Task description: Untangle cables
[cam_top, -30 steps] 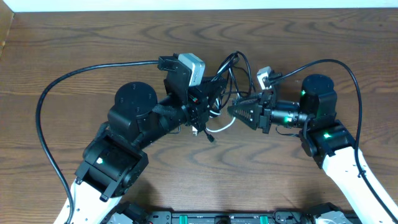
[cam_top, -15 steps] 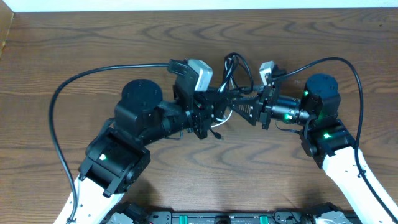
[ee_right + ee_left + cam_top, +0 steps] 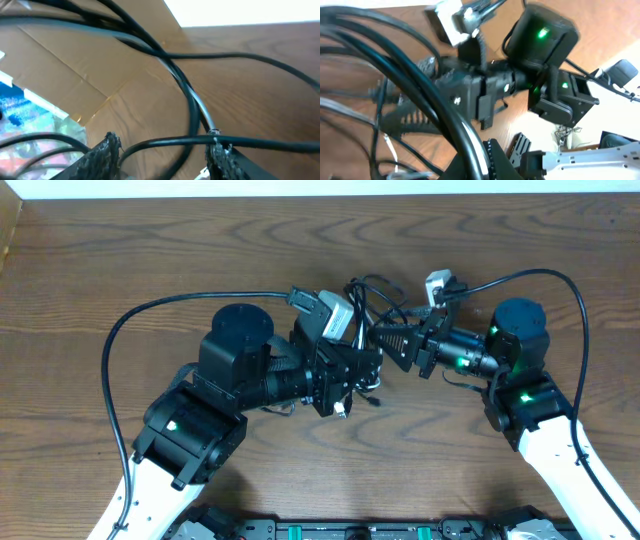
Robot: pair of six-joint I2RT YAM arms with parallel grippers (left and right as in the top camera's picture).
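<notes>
The cables (image 3: 372,292) are bunched in a knot of black loops between the two claws, above the desk (image 3: 120,250). The left claw (image 3: 352,372) is closed and is judged to be clamped on the bundle, whose loops stand just beyond its tips. The right claw (image 3: 382,340) is seen with its fingers (image 3: 107,150) apart. One black strand lies crosswise between the tips, unclamped, its long axis running straight across the gap. That strand is nearest the right claw, so closing there is judged the hinge of any pull.
</notes>
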